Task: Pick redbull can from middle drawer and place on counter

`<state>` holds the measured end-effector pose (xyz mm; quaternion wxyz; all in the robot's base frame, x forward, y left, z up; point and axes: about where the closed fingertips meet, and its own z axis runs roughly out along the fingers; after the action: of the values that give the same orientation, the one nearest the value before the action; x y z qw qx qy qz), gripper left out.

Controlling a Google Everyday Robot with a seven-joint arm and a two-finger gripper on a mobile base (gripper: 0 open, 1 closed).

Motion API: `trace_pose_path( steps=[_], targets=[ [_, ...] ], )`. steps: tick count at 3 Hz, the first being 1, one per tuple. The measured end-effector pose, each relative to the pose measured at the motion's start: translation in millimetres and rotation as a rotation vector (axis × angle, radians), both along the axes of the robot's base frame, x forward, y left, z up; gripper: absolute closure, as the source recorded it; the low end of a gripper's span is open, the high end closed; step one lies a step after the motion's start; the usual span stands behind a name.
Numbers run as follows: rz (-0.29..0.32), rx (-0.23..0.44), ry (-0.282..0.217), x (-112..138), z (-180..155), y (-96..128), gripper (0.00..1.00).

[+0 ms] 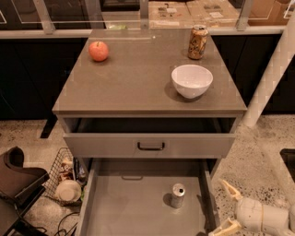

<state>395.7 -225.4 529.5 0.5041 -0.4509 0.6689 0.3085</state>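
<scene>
Down right of the drawer (129, 207), the gripper (227, 209) hangs outside its wall, fingers (230, 190) spread wide; clip that wall going in and the upright can (177, 195) may topple.

We take this for a lab or office test space, not a home: a grey drawer cabinet (101, 145) on a speckled hard floor (262, 147), a glazed partition (46, 33) with cardboard boxes (203, 9) behind it, loose cables (62, 223) by a wire basket (57, 168); the gripper (221, 209) hangs low right, fingers spread
</scene>
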Motion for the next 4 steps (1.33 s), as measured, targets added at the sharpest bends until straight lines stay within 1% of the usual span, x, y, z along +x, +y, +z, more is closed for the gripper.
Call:
trace_pose_path(
  steps=[1,2,4],
  targets=[
    [0.026,0.023,-0.002,5.1,-17.7,22.6,0.00],
    [0.038,0.040,-0.001,14.6,-34.7,40.0,0.00],
    [0.041,0.090,0.002,42.5,-56.3,65.8,0.00]
  ],
)
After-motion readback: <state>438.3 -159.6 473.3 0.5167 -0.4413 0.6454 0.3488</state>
